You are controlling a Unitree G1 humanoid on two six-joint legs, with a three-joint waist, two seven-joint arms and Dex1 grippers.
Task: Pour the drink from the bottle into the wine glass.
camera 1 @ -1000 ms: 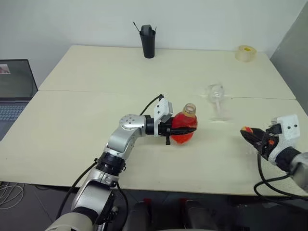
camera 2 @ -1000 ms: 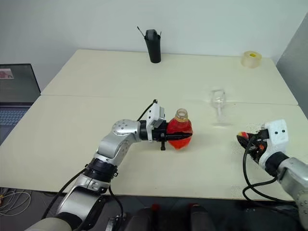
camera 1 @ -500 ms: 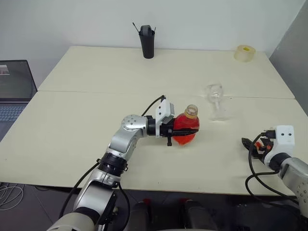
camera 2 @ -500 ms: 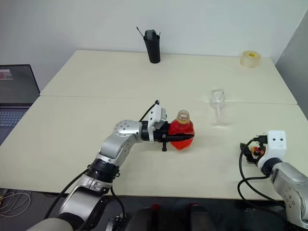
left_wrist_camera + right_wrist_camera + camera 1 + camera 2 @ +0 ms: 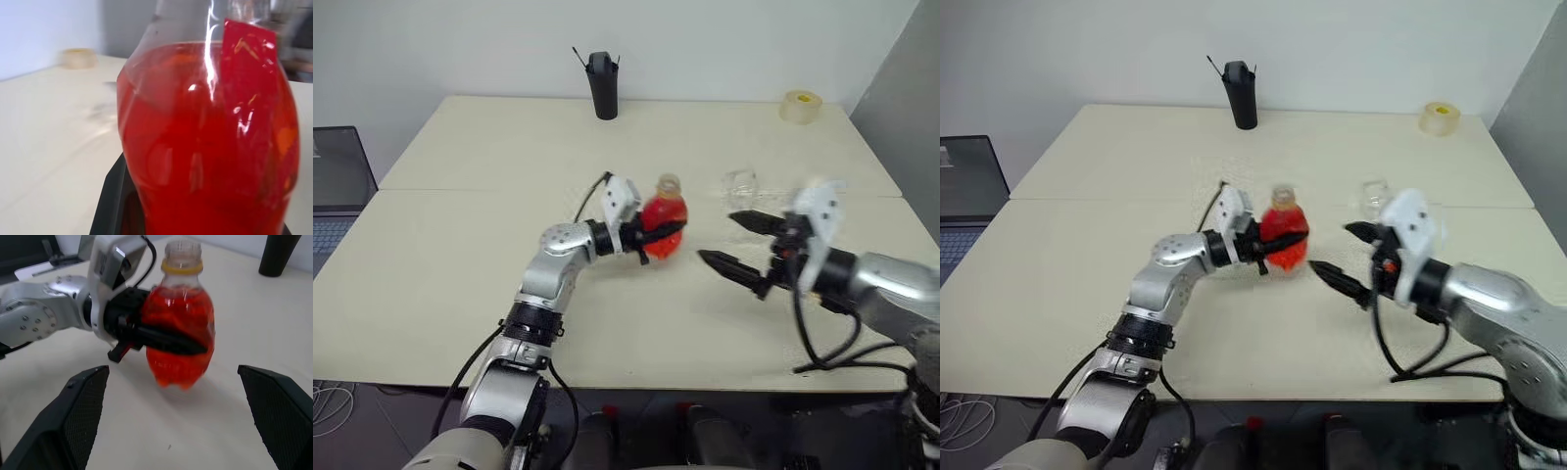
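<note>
Holding the bottle [image 5: 663, 216] upright just above the table [image 5: 460, 255], the left gripper [image 5: 658, 235] is clamped round its red belly; the drink [image 5: 178, 340] is filling most of the body. No cap visible in the right wrist view, only a yellow ring at the neck, so it's prob. already open.

Big change vs a sec ago: the right gripper [image 5: 736, 242] was low at the table's right edge w/ fingers nearly together; now it's swinging in toward centre, raised, fingers spread wide and holding nothing, pointing at the bottle. The left arm is also carrying the bottle a bit further out.

The glass [image 5: 741, 186] is standing empty near the table's seam, just behind the right gripper.

Meaning, as I read it: the right hand is prob. repositioning to steady or take the glass, or the bottle. Pour not yet started. Risk: the wide fingers knocking the glass.
</note>
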